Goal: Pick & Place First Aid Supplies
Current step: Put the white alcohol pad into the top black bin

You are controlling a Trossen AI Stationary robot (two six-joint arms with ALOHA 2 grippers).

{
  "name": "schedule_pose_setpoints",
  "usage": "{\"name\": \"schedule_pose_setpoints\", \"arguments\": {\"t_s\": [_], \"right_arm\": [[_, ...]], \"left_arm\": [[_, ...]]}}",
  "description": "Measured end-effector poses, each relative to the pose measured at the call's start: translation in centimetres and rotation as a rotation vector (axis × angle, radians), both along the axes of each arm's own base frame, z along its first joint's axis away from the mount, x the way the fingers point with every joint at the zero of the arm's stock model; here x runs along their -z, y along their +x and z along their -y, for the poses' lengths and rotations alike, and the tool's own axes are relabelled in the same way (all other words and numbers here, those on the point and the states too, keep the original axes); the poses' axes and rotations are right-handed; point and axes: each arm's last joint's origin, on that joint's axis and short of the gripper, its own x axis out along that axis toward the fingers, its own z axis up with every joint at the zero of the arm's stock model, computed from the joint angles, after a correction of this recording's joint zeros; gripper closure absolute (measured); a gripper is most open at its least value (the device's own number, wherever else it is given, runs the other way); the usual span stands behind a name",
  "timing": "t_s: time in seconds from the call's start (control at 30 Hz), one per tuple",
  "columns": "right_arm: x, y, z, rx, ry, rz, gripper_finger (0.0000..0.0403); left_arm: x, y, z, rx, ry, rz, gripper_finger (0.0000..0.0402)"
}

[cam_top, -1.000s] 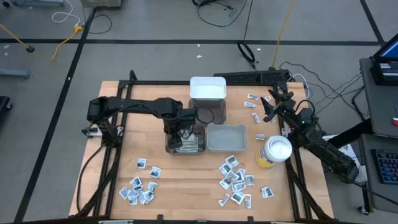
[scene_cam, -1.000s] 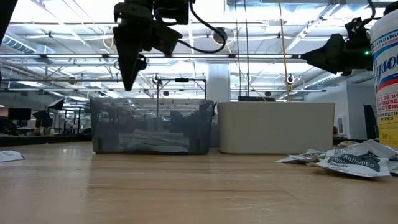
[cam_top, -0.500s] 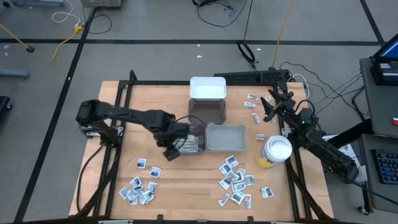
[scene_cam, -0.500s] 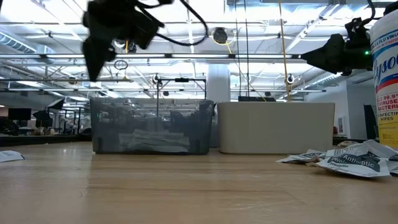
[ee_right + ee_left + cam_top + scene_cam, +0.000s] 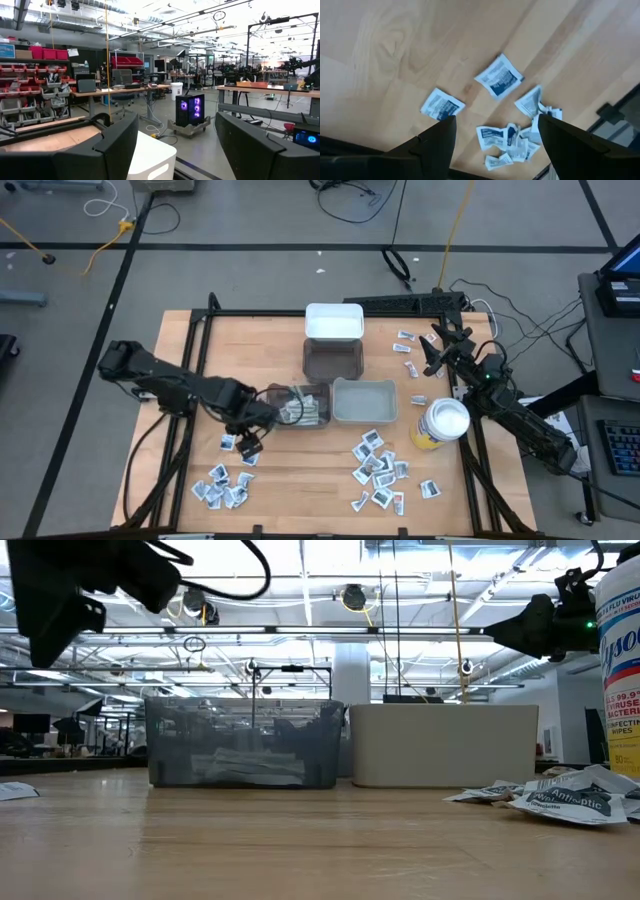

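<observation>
Your wooden table point(image 5: 290, 480) is bare along its near edge. Just beyond that, sachets point(image 5: 225, 485) lie heaped on the near left, and a second heap point(image 5: 378, 465) sits on the near right. A lone sachet point(image 5: 429, 489) is right of it.

The left gripper point(image 5: 250, 442) hangs above the table beside two loose sachets at the left heap's far side. Its fingers point(image 5: 432, 145) are spread wide with nothing between them. In its wrist view a sachet point(image 5: 499, 80) and another point(image 5: 442, 105) lie flat on bare wood, apart from each other.

You have open wood beyond that gripper, and more towards the left edge.

At mid-table the clear bin point(image 5: 298, 406) has white packets lying in it. The grey bin point(image 5: 364, 400) touches it on the right. A yellow canister point(image 5: 440, 425) stands near the right edge.

Farther back sit a dark bin point(image 5: 333, 358) and a white bin point(image 5: 334, 321). Some small packets point(image 5: 407, 352) are scattered to their right.

The right gripper point(image 5: 434, 352) waits over the far right edge, jaws spread, empty. Behind the table there's grey floor with cables, and workshop benches beyond.
</observation>
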Motion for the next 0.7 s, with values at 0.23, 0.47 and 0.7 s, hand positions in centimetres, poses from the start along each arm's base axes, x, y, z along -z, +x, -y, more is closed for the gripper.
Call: {"name": "schedule_pose_setpoints", "arguments": {"t_s": [0.23, 0.47, 0.7], "right_arm": [[0.0, 0.0, 0.0, 0.000, 0.000, 0.000, 0.0140], [0.0, 0.0, 0.0, 0.000, 0.001, -0.001, 0.0140], [0.0, 0.0, 0.0, 0.000, 0.002, -0.002, 0.0140]], "left_arm": [[0.7, 0.2, 1.3, 0.032, 0.068, 0.016, 0.0122], [3.5, 0.5, 2.8, 0.046, 0.083, 0.023, 0.0125], [5.9, 0.0, 3.7, 0.066, 0.109, -0.037, 0.0127]]}}
